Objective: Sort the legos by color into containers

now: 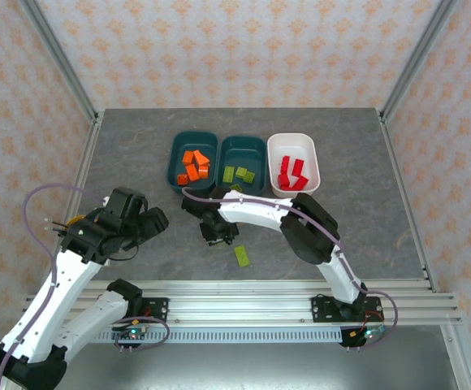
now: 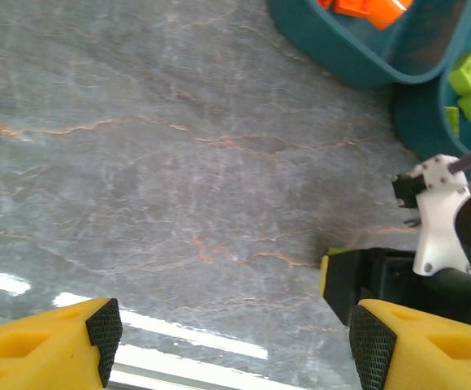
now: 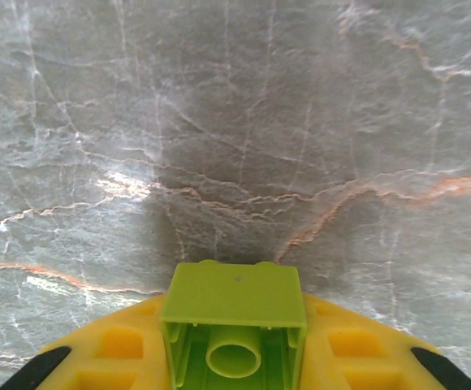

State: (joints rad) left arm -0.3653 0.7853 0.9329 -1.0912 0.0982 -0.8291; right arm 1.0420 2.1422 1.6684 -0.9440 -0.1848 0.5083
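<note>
My right gripper (image 1: 218,236) is low over the table in front of the tubs, shut on an olive-green lego (image 3: 234,313) whose hollow underside faces the wrist camera. Another green lego (image 1: 242,255) lies loose on the table just right of it. The left teal container (image 1: 175,162) holds orange legos (image 1: 193,165), the middle teal container (image 1: 224,161) holds green legos (image 1: 241,174), and the white container (image 1: 312,162) holds red legos (image 1: 291,171). My left gripper (image 1: 150,221) stands open to the left, nothing between its fingers (image 2: 398,345).
The grey marble table (image 1: 365,211) is open to the left and right of the tubs. In the left wrist view the right arm's black and white wrist (image 2: 438,219) sits at the right, with the teal tub walls (image 2: 357,61) beyond it. A metal rail (image 1: 235,292) borders the near edge.
</note>
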